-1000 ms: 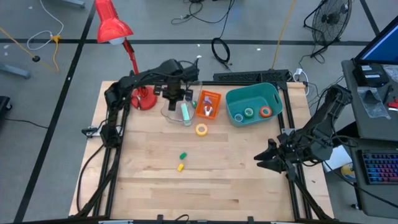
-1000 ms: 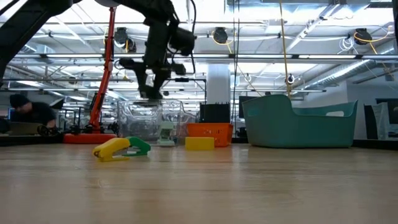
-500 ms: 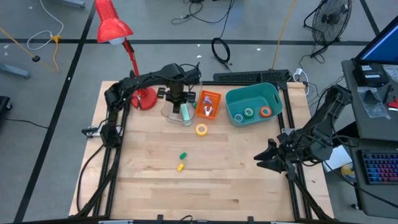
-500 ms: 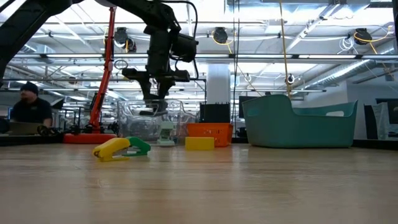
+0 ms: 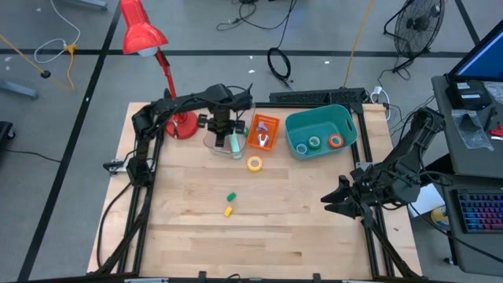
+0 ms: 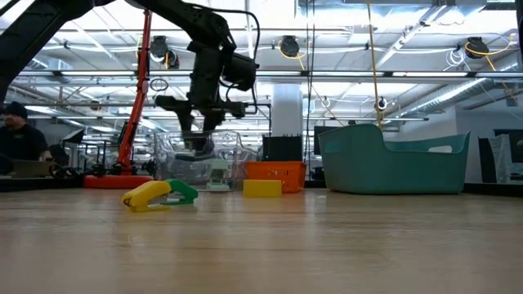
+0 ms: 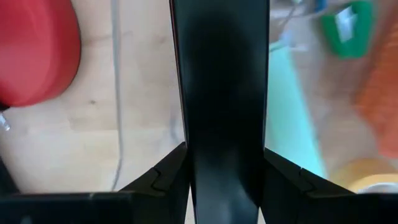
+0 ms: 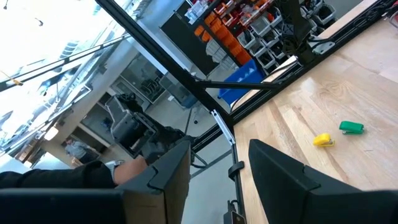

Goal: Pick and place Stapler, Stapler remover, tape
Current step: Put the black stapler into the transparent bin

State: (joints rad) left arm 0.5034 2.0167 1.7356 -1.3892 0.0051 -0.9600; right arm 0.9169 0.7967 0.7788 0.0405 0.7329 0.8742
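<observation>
With its fingers part open, the left tool over the far clear container could topple the mint stapler.

Table was pale wood w/ light plank grain. Lamp, upper left of high view, was bright red, base incl. Bin, upper right of centre, was teal; in it sat blue, green & orange tape rolls w/ pale centres. Yellow roll lay at centre. Tray beside the bin was orange. Clear container held a pale mint stapler. Small green block & yellow block were at lower centre. Both arms were black.
</observation>
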